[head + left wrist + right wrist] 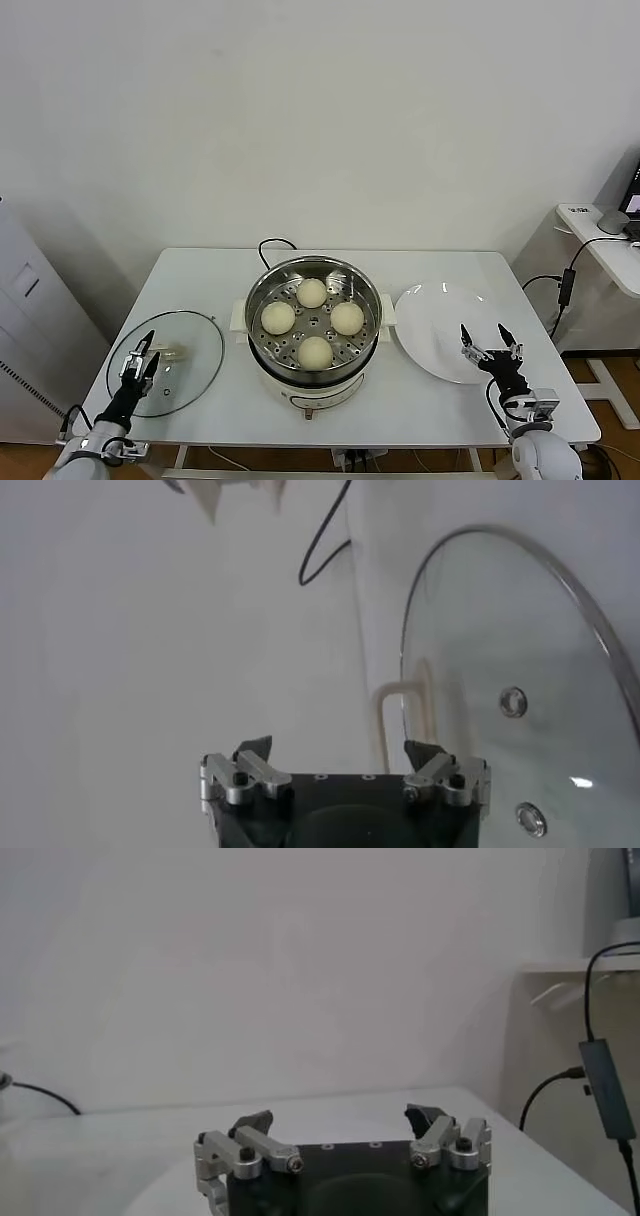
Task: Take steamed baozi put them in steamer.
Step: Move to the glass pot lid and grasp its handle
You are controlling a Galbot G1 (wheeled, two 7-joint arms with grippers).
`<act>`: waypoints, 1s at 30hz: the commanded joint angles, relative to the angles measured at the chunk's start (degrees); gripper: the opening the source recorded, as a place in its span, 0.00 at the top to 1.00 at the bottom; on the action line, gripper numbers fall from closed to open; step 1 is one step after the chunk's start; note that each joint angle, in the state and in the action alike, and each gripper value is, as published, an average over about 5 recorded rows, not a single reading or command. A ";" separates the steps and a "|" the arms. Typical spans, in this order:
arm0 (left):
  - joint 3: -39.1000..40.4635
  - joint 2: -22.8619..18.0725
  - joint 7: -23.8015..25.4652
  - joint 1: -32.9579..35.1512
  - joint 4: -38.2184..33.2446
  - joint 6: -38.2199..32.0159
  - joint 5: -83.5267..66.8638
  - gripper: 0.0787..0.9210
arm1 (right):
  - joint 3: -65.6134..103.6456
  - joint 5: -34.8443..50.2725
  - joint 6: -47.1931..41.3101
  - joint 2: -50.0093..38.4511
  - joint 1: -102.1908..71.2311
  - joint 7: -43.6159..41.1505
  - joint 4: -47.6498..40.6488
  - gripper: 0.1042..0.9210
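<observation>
All four buns already sat in the steamer at the table's middle, smooth, pale and round on the perforated tray, so the loading looked done and nothing seemed left but perhaps the glass lid. The left gripper hovered over that lid with jaws apart and empty. The right gripper hung open and empty over the bare white plate.
</observation>
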 commanded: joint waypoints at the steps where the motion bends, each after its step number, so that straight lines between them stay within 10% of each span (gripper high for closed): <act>1: 0.55 -0.49 1.31 -2.82 1.61 0.76 0.55 0.12 | -0.30 -0.79 0.23 0.05 0.97 -0.25 -1.92 0.12; 17: 1.93 -1.79 3.23 -5.67 3.35 1.60 -1.43 0.13 | -0.07 -0.68 0.34 -0.27 2.48 -0.50 -3.57 0.12; 30: 0.72 -1.31 2.85 -4.09 0.69 -0.39 -3.45 0.55 | 0.07 -0.63 0.01 -0.60 2.77 -0.49 -3.22 0.12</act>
